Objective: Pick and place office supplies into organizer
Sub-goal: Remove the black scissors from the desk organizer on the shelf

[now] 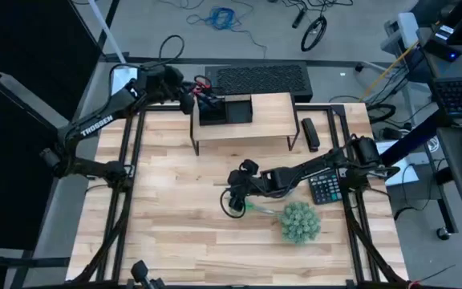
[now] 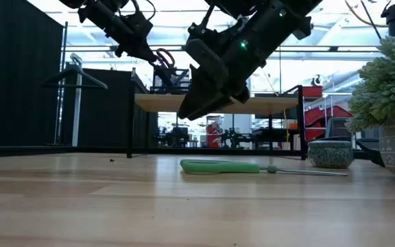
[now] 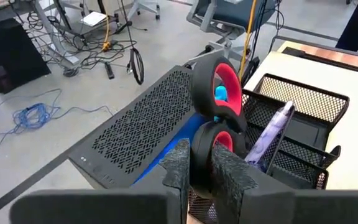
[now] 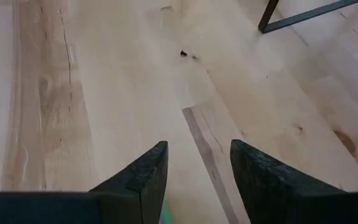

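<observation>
Gripping the red-handled scissors, the left gripper holds them by a handle loop, just above the black mesh organizer at the far left end of the wooden riser shelf. The green-handled scissors lie flat on the table, mid-right, under the right gripper, whose fingers are spread, near the fuzzy plant.

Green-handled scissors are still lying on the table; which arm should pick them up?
Right. Its open hand hovers just over the green-handled scissors, while the left hand is shut on the red-handled scissors at the organizer.
</observation>
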